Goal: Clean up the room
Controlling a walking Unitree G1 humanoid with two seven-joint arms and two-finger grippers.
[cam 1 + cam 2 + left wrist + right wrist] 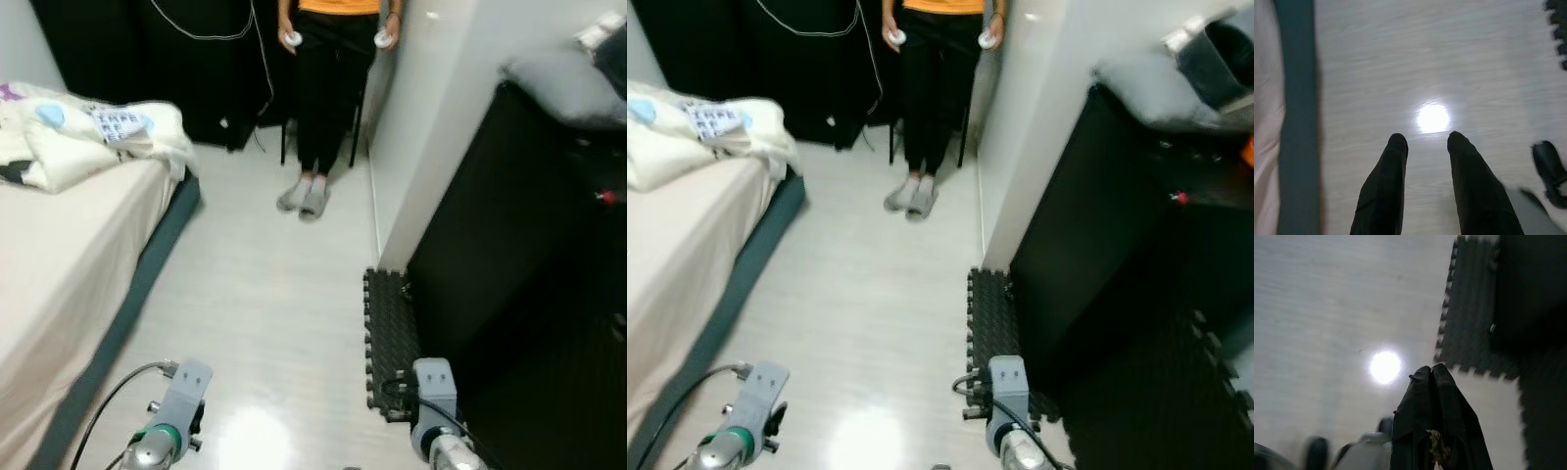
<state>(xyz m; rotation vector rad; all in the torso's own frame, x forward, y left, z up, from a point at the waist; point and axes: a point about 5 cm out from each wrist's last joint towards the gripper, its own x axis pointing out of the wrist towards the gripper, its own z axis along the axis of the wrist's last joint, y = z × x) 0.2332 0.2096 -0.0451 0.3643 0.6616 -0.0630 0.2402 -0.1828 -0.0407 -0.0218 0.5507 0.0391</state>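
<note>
A: Any writing, labels, brands?
B: None legible. The crumpled bedding (pixel 93 137) heaped at the head of the bed (pixel 69 255) carries a small blue print, too fine to read.

A: Grippers?
B: Left gripper (pixel 1425 142) hangs over the pale floor (pixel 255 294), fingers parted, nothing between them. Right gripper (pixel 1432 374) has its fingers pressed together; a small tan scrap (pixel 1439 446) sits low between them, unclear what it is.

A: Surroundings?
B: Black foam mat (pixel 390 323) along the black cabinet (pixel 509 245) to the right. A person (pixel 328 98) in black trousers stands at the far end, a white controller (pixel 292 39) in each hand.
</note>
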